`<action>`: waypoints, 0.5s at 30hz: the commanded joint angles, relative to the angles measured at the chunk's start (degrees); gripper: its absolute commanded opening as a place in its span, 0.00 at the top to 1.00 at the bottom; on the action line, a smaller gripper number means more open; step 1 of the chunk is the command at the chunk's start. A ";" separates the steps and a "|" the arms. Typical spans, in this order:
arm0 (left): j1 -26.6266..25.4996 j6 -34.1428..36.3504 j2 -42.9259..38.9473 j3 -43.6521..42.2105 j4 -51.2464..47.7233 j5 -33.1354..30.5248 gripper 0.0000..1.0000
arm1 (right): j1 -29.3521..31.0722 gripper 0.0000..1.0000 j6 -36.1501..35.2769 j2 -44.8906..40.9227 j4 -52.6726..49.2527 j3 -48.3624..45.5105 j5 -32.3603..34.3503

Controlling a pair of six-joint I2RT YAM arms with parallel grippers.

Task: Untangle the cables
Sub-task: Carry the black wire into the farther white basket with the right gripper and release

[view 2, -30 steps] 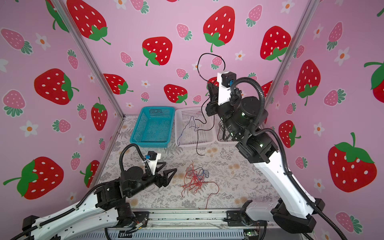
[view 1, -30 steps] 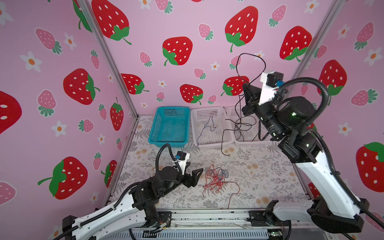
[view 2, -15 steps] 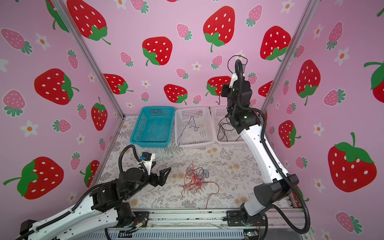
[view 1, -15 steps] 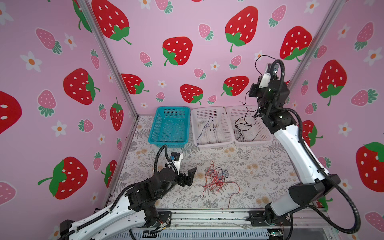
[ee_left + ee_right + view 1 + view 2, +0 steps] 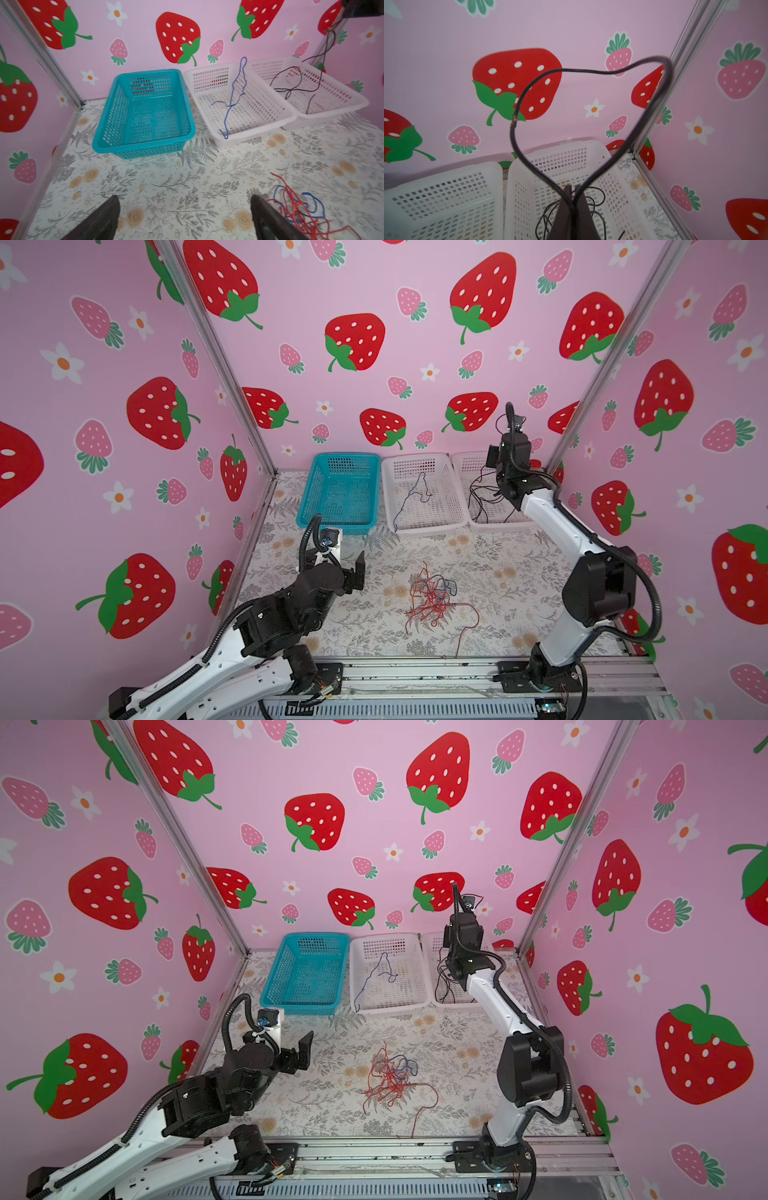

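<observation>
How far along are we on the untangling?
Done: blue cable in the middle white basket, black strands in the right white basket. In hand: right gripper shut on a black cable above that basket. Left: red-and-blue tangle on the table near the open left gripper; teal basket holds nothing.

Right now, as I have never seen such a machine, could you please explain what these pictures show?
Two robot arms work on a flowered table. Two pictures look down from above; two come from cameras on the wrists. The left end effector is open and empty, near a red and blue tangle. The right end effector is shut on a black cable above the right basket. The middle basket holds a blue cable; the teal basket is empty.
</observation>
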 commanded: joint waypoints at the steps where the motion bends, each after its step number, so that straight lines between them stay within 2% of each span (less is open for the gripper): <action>1: 2.63 1.47 -2.74 -3.77 0.59 -3.21 0.01 | -2.13 1.00 3.44 1.88 1.22 -0.73 -1.15; 5: 7.76 1.43 -3.86 -6.26 1.65 1.58 0.01 | -2.78 1.00 3.84 6.38 -2.98 1.46 -1.93; 10: 8.49 1.66 -2.12 -6.22 1.08 2.89 0.01 | -2.96 1.00 7.71 11.22 -11.70 6.59 -1.87; 15: 8.53 1.96 -1.15 -6.13 0.84 4.01 0.01 | -2.96 0.84 9.58 14.53 -18.33 11.61 -3.35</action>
